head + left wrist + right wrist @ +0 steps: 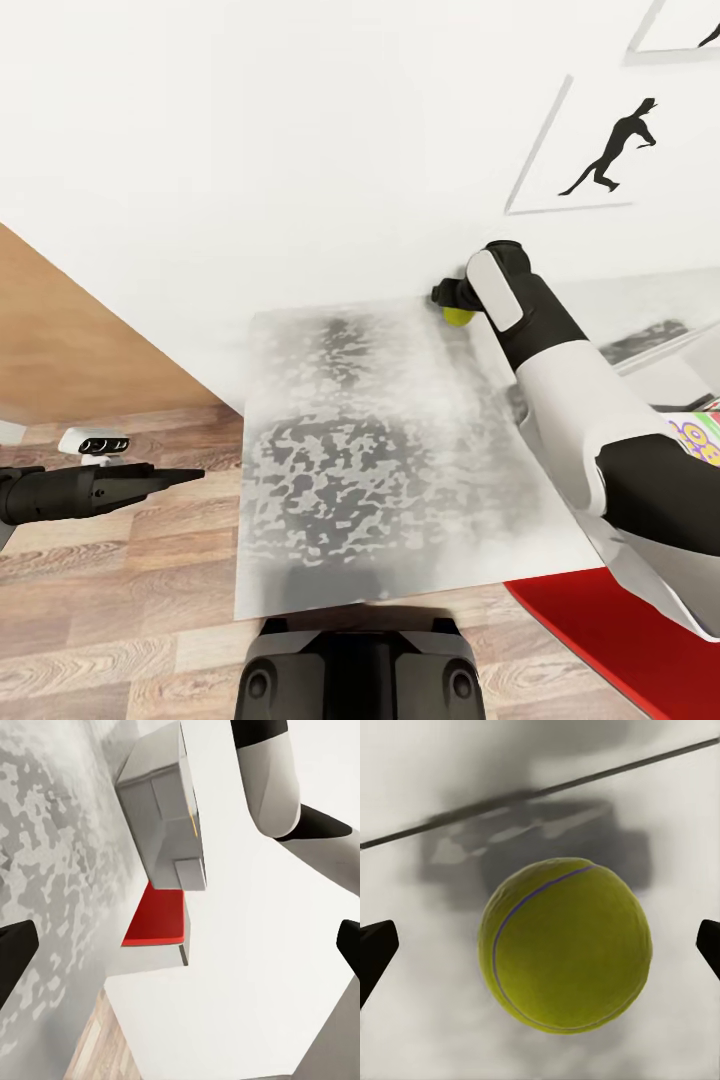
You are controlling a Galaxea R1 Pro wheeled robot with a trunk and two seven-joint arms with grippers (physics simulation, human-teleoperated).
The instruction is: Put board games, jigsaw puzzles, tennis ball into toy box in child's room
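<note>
Head cam: my right hand [447, 296] reaches the tennis ball [459, 316] at the desk's [340, 450] far edge by the wall. Right wrist cam: ball [566, 943] centered between spread, empty fingers, so I'd push slightly further, then squeeze. Left hand [170, 478] idles, also unclenched.

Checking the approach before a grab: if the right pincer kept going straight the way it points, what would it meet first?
Most likely the tennis ball: it sits centred between the open right pincer fingertips, resting on the table near the wall. Remaining depth is unclear.
</note>
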